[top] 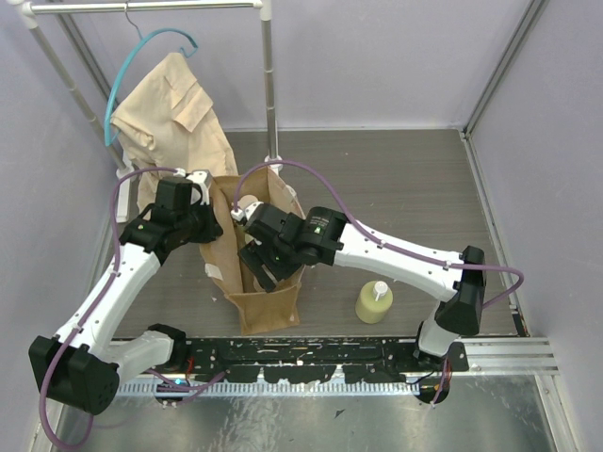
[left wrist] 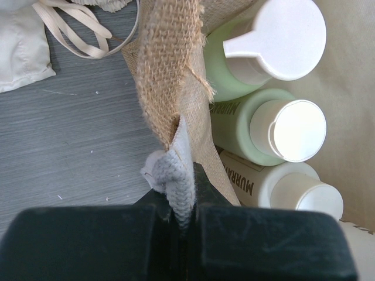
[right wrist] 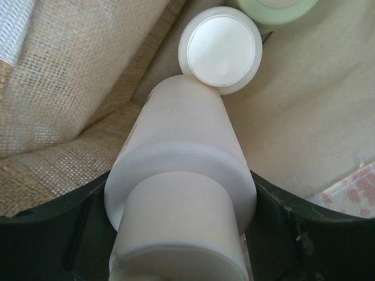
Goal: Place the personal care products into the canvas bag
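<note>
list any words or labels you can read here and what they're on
"MURR", cut off, on the lower green bottle in the bag.
"MURRA", cut off, on the cream bottle below it.
Lone bottle outside: nothing legible.

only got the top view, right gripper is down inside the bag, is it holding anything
observer: yes, the right gripper is shut on a pale bottle, cap end toward the wrist camera.
operator: anything under it
observer: a bottle with a white cap stands in the bag just beyond its far end; contact unclear.
operator: left gripper
observer: the left gripper is shut on a whitish fabric tab at the bag's rim.
</note>
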Available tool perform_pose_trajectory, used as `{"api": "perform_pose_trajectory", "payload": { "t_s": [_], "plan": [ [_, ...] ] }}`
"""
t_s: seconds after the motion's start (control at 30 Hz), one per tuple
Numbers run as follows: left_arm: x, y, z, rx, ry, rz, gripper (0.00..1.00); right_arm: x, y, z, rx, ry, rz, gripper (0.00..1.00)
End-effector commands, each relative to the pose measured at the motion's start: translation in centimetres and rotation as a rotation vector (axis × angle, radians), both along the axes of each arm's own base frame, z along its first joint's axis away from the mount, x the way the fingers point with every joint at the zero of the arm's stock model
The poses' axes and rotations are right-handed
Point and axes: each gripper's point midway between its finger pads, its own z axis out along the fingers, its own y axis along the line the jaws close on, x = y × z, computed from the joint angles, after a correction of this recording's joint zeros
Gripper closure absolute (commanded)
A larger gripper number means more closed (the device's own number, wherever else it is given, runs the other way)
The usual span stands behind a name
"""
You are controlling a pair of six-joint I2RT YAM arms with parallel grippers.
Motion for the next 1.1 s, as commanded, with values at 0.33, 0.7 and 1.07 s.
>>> {"api": "perform_pose_trajectory", "payload": {
  "t_s": [0.33, 0.7, 1.07],
  "plan": [
    [-1.0, 0.5, 0.7, 0.020, 0.013, -0.010, 1.00, 1.3, 3.3, -0.8, 0.055, 0.132, 0.076, 0.99],
    [-1.2, 0.6, 0.6, 0.024, 0.014, -0.012, 1.00, -1.0, 1.8, -0.6, 0.040, 0.182, 0.086, 0.99],
    [-1.2, 0.6, 0.7, 0.024, 0.010, -0.011, 1.00, 0.3, 0.3, -6.7, -0.123, 0.160, 0.016, 0.99]
  ]
}}
